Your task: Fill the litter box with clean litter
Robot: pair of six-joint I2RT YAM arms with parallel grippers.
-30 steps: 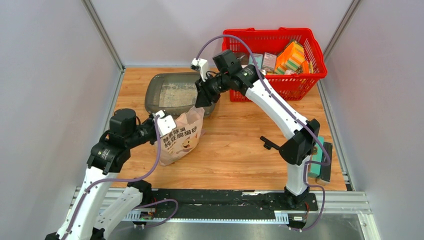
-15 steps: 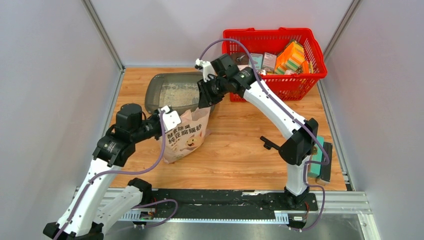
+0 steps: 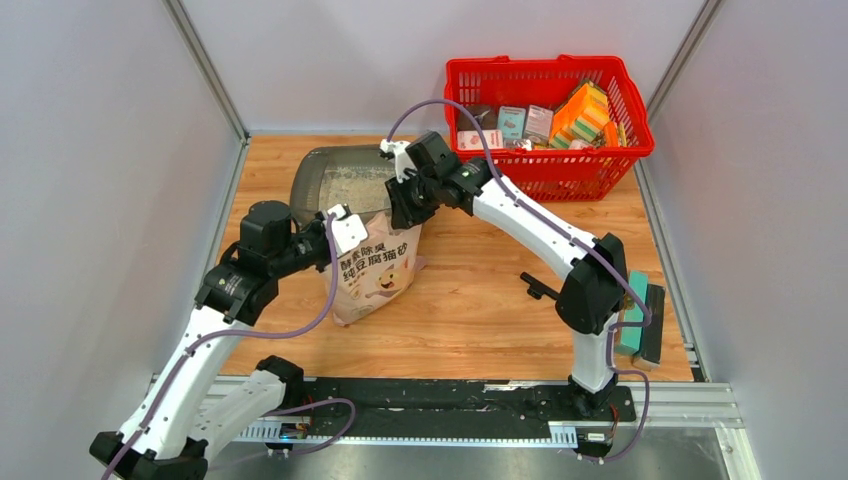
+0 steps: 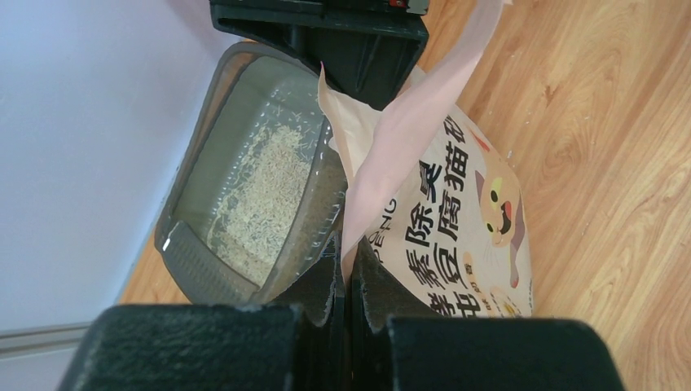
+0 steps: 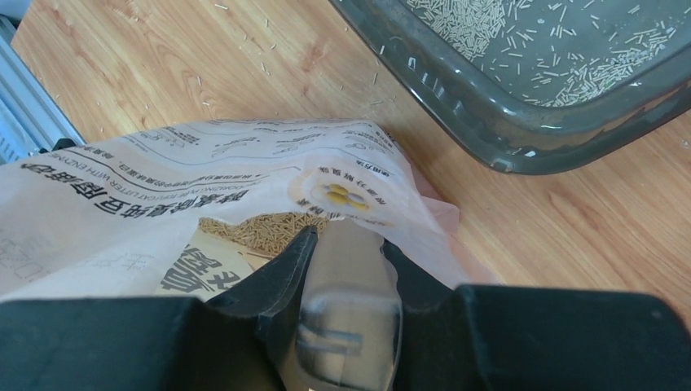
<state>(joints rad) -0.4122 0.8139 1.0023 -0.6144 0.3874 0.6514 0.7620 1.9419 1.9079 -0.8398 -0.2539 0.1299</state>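
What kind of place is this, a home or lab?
Likely a robot test booth, not a home: plain grey partition walls box in a wooden table, with two white-and-black arms bolted along its near edge.

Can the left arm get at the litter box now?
Likely yes for reach: the litter box lies just beyond the left gripper with nothing between, but that gripper is shut on the litter bag.

The top camera looks down from high on the near side of the dark grey shallow plastic litter box (image 3: 300, 185). Both wrist cameras hang close beside that box, sharing it and the pinkish-cream soft litter bag (image 3: 375, 270).
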